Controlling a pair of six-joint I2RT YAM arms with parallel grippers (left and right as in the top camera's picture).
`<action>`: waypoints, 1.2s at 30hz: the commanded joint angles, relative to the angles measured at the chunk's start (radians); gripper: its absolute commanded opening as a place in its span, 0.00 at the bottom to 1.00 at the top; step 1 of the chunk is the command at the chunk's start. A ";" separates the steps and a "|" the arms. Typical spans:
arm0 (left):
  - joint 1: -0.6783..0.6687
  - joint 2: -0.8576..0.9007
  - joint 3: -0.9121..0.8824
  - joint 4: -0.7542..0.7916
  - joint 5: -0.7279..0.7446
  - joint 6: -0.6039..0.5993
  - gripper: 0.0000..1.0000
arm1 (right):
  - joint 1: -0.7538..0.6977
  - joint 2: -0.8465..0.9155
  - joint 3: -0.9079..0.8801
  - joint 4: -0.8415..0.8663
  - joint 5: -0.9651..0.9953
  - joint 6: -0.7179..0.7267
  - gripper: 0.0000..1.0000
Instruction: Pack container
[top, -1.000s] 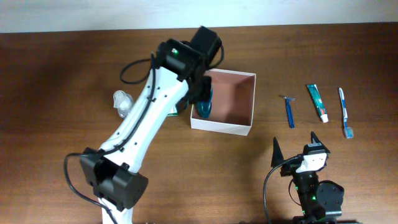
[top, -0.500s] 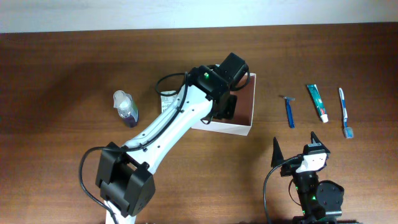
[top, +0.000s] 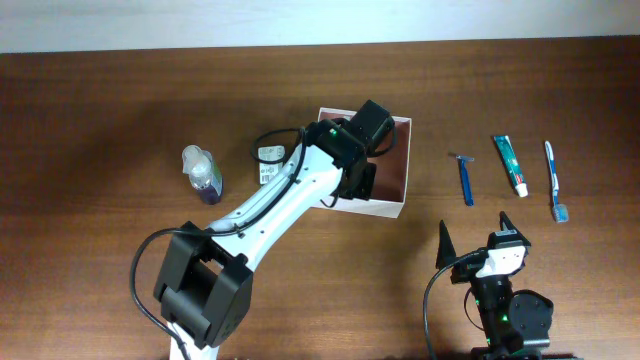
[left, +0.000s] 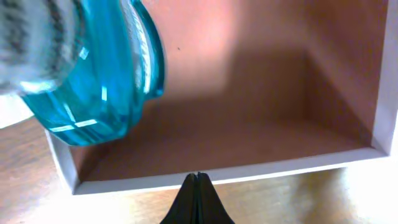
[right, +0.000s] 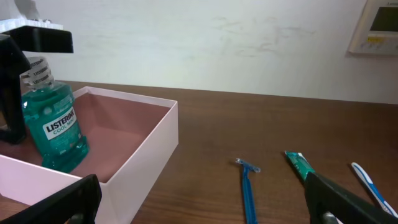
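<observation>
The container (top: 392, 170) is a square white box with a reddish-brown inside, at the table's middle. A teal mouthwash bottle (right: 56, 124) stands upright in its left part, hidden under the arm in the overhead view. My left gripper (top: 358, 185) hangs over the box. In the left wrist view its fingertips (left: 198, 186) are pressed together with nothing between them, at the box's white wall (left: 249, 171), and the bottle (left: 93, 74) is off to the upper left. My right gripper (top: 475, 240) is open and empty near the front edge, its view facing the box (right: 149, 143).
A blue razor (top: 465, 180), a toothpaste tube (top: 510, 165) and a toothbrush (top: 553, 180) lie in a row right of the box. A clear bottle with purple liquid (top: 203, 175) and a small white packet (top: 268, 160) lie left of it.
My left arm has swung right, from the box's left wall to over its middle, and covers the teal bottle seen from above a second ago. The right arm has not moved.
</observation>
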 joint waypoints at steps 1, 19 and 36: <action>0.002 0.008 -0.005 0.006 -0.048 0.016 0.01 | -0.007 -0.007 -0.009 -0.001 0.009 -0.006 0.99; -0.001 0.054 -0.007 -0.040 0.052 0.015 0.00 | -0.007 -0.007 -0.009 -0.001 0.009 -0.006 0.99; -0.005 0.054 -0.007 -0.087 0.122 0.004 0.00 | -0.007 -0.007 -0.009 0.000 0.009 -0.006 0.99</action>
